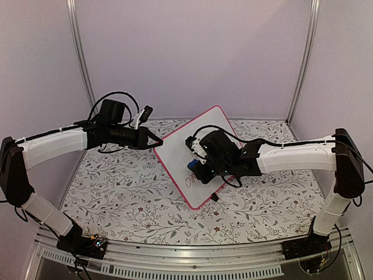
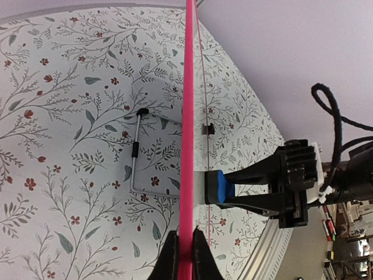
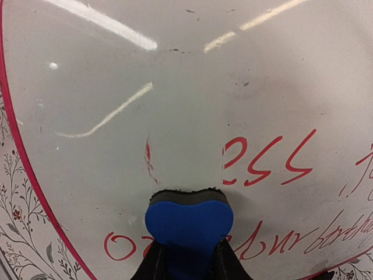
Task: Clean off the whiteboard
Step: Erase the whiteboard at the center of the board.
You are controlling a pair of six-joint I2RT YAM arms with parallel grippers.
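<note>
The whiteboard point(image 1: 192, 154) has a pink-red frame and stands tilted on the table, with red handwriting point(image 3: 268, 160) on its lower part. My left gripper point(image 1: 156, 140) is shut on its left edge; in the left wrist view the pink frame point(image 2: 186, 116) runs edge-on between my jaws point(image 2: 186, 256). My right gripper point(image 1: 195, 166) is shut on a blue eraser point(image 3: 187, 224), whose dark felt face presses on the board surface point(image 3: 175, 87). The eraser point(image 2: 219, 187) also shows against the board in the left wrist view. A red smear point(image 3: 148, 160) sits just above it.
The table carries a floral cloth point(image 1: 128, 198). A wire stand point(image 2: 135, 154) lies on the cloth behind the board. Plain walls close in the back and sides, and a metal rail point(image 1: 192, 265) runs along the near edge.
</note>
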